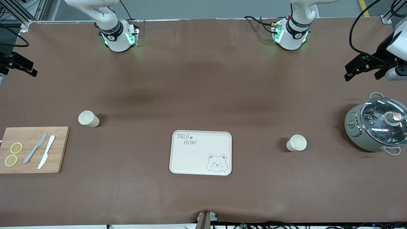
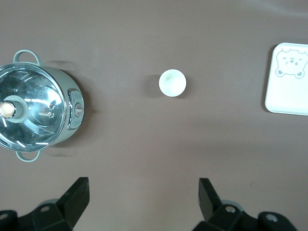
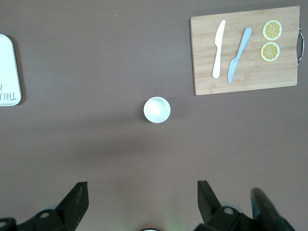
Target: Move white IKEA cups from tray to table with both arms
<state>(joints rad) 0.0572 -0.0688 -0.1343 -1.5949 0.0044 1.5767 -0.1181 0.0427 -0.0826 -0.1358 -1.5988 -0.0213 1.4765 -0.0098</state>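
Two small white IKEA cups stand upright on the brown table. One cup (image 1: 88,118) (image 3: 157,109) is toward the right arm's end, just farther from the front camera than the cutting board. The other cup (image 1: 296,142) (image 2: 172,83) stands between the tray and the pot, toward the left arm's end. My left gripper (image 1: 348,72) (image 2: 143,190) hangs high over the table's left-arm end, open and empty, well apart from its cup. My right gripper (image 1: 31,70) (image 3: 142,192) hangs high over the right-arm end, open and empty too.
A bear-printed tray (image 1: 197,159) lies mid-table near the front camera. A grey-green pot with a glass lid (image 1: 376,124) (image 2: 33,106) sits at the left arm's end. A wooden cutting board (image 1: 60,149) (image 3: 207,72) carries two knives and two lemon slices.
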